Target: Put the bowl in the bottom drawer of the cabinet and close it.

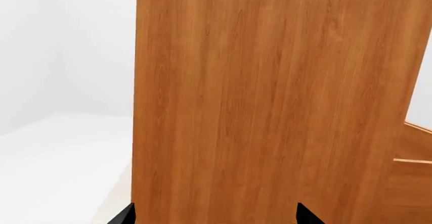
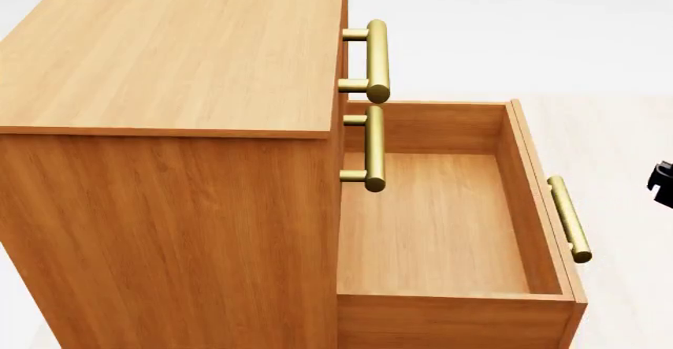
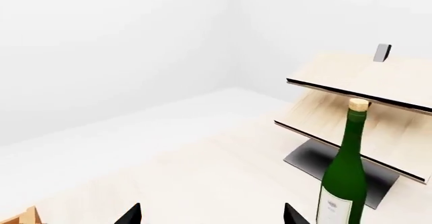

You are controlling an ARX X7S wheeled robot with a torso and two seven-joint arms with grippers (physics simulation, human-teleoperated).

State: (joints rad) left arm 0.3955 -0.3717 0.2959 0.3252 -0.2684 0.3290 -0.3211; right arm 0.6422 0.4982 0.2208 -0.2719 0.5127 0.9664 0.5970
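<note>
Looking down, we had the bottom drawer (image 2: 442, 223) pulled fully out of the cabinet (image 2: 169, 57) and empty; the bowl showed in no view. We judged the risk was a blind reach: our right arm, only a dark sliver at the head view's edge, could clip the drawer's brass handle (image 2: 569, 218) or topple the green bottle (image 3: 344, 173) before the pale wooden rack (image 3: 364, 87). Our left gripper (image 1: 214, 216) faced the cabinet's side; our right gripper (image 3: 210, 215) faced the bottle and rack. Both seemed spread wide and held nothing.
</note>
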